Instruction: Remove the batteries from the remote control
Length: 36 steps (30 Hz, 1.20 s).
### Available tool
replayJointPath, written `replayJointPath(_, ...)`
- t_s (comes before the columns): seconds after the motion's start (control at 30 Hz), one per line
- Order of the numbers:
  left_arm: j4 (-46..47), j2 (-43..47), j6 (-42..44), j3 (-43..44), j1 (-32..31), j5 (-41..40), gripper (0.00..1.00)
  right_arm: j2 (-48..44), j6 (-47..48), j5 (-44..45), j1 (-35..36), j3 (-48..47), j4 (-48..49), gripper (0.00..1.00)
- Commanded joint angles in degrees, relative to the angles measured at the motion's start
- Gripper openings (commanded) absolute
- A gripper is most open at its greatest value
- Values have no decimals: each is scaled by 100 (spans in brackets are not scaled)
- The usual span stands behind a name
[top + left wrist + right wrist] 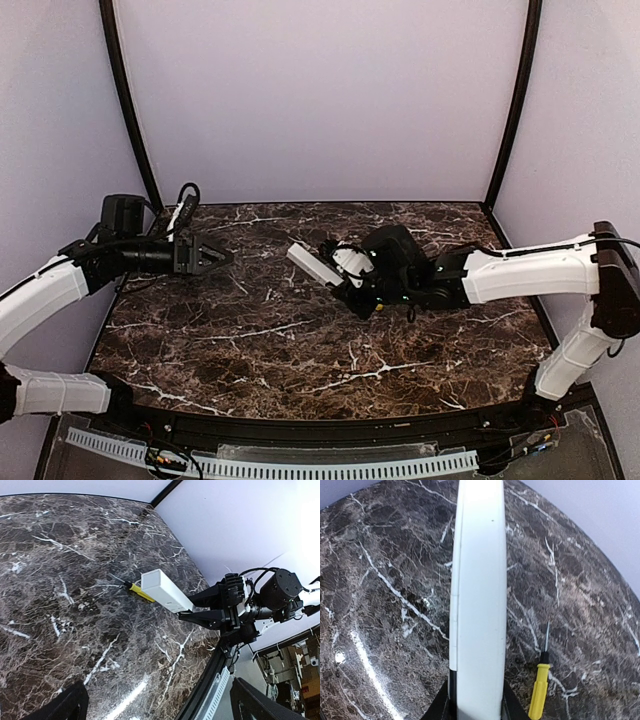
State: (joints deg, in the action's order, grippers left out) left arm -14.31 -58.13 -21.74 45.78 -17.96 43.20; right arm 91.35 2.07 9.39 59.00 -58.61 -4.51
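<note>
Your R gripper [193,611] is clamped on the remote [162,590]; jaws pinched in narrow on one end of it, a finger on each long side; the rest of the bar sticks straight out ahead of the fingertips, off the table [300,350], tilted a bit up toward its free end. In the R wrist view the remote fills the centre, white face up, w/ a thin seam running along its left edge.

Below the gripper and just right of the bar lies the screwdriver [539,692]; yellow handle nearest the fingers, thin dark shaft pointing away along the same line as the remote; flat on the marble, not touching the bar. From the L wrist view it sits under the remote's free end.

Further out, past that free end and well apart from it, your L gripper [218,255] hangs over the far-left part of the table; jaws spread as wide as they go, nothing betw. them; fingertips aimed across at the remote.
</note>
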Motion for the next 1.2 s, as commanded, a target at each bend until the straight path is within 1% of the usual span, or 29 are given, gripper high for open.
replayJointPath(0.0,587,-331,-184,363,-330,494,100,-400,790,-169,63,-134,572,10)
replayJointPath(0.1,691,-668,-167,558,-638,546,100,-561,984,-290,67,-112,600,9)
replayJointPath(0.13,756,-728,-165,655,-691,566,97,-618,1029,-328,74,-84,607,10)
replayJointPath(0.23,911,-980,-194,868,-929,455,95,-743,1062,-405,94,-8,620,10)
replayJointPath(0.43,1348,-1392,-447,1031,-1167,141,91,-862,1087,-494,217,43,544,10)
replayJointPath(0.67,1409,-1838,-441,1336,-1365,81,85,-830,1142,-408,309,18,500,9)
replayJointPath(0.73,1411,-1909,-423,1384,-1388,101,82,-830,1150,-385,333,17,504,9)
replayJointPath(0.9,1413,-2012,-403,1430,-1403,216,64,-821,1171,-344,370,1,500,9)
replayJointPath(0.93,1408,-2019,-402,1426,-1408,226,57,-825,1169,-335,375,1,504,9)
replayJointPath(0.97,1406,-2045,-406,1430,-1406,238,54,-828,1172,-321,382,-7,504,9)
replayJointPath(1.0,1411,-2054,-409,1428,-1411,265,47,-816,1176,-314,376,-3,504,9)
replayJointPath(1.03,1412,-2071,-414,1422,-1412,280,43,-813,1175,-306,383,-3,504,9)
replayJointPath(1.07,1525,-2084,-418,1422,-1417,306,35,-808,1174,-292,378,-10,504,9)
replayJointPath(1.1,1552,-2096,-423,1419,-1419,318,32,-806,1172,-281,382,-8,508,9)
replayJointPath(1.13,1586,-2097,-424,1410,-1421,331,24,-796,1164,-276,390,-13,517,9)
replayJointPath(1.17,1609,-2097,-435,1396,-1421,335,21,-788,1158,-239,392,-18,530,9)
